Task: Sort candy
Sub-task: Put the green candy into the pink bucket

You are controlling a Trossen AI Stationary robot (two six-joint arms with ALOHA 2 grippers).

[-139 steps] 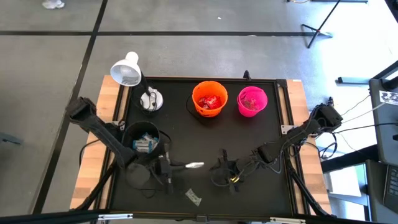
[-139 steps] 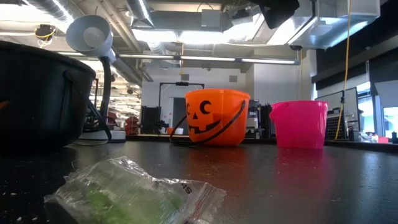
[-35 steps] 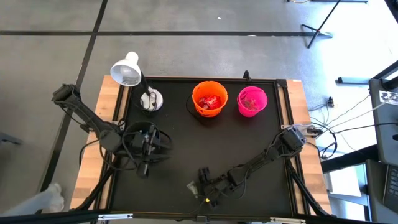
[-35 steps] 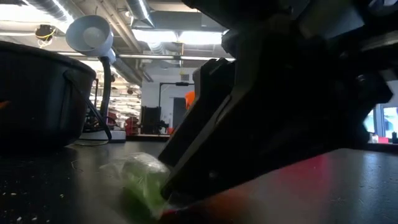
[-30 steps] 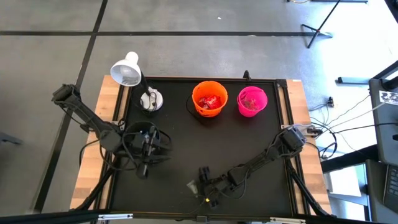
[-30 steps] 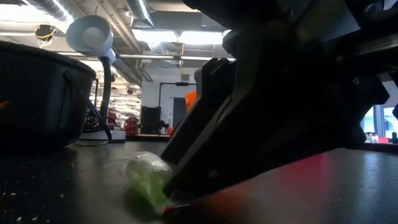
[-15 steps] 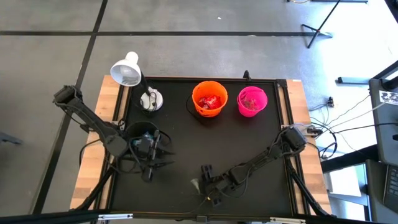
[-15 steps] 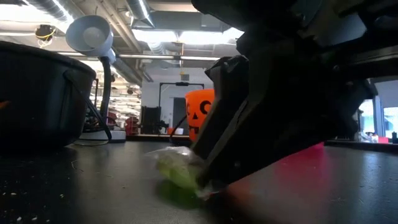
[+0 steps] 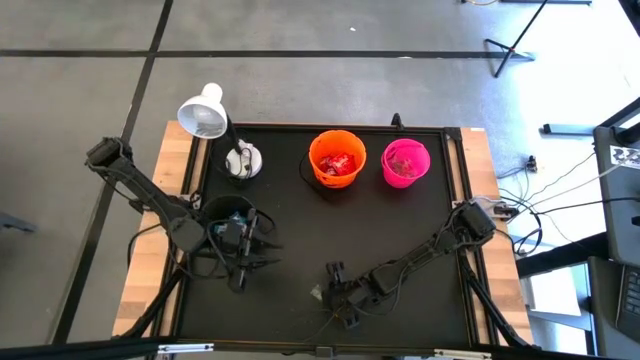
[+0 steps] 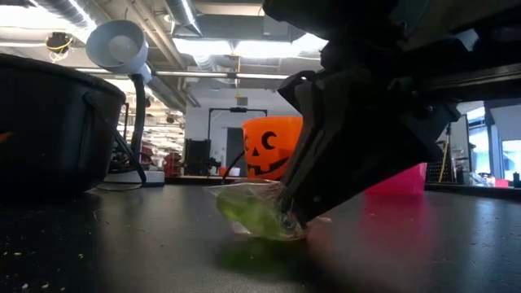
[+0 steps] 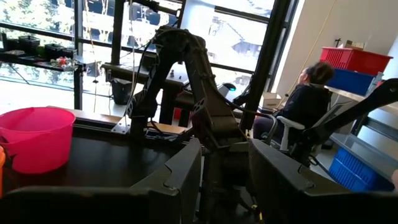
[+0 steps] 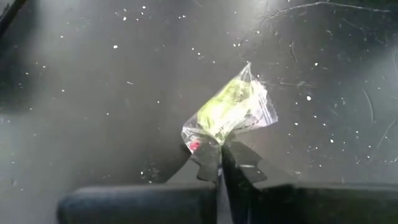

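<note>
A candy in a clear wrapper with a green sweet inside [image 12: 231, 109] sits near the table's front edge, with my right gripper [image 12: 219, 160] shut on it; it also shows in the low view as the candy [image 10: 254, 213] and from above [image 9: 316, 293]. My left gripper [image 9: 265, 252] hovers open by the black bucket [image 9: 228, 218], which holds blue-and-white sweets, and its fingers [image 11: 181, 175] have nothing between them. The orange bucket [image 9: 336, 158] holds red candy. My right gripper pinches the clear wrapper's edge [image 12: 204, 140] between its two fingertips; the green sweet lies beyond the tips. The fingers [image 10: 303, 203] slant down from the table's right. The wrapper sticks out past the tips at table height; I cannot tell whether it is clear of the table.
The pink bucket [image 9: 405, 163] stands beside the orange one at the far edge. A white desk lamp [image 9: 203, 113] and its base [image 9: 243, 161] stand at the far left. A person sits beyond the table [image 11: 308, 102].
My right gripper has shut on the candy's wrapper and drawn it a short way toward the table's right edge. The wrapper, flat and spread before, now bunches at the fingertips.
</note>
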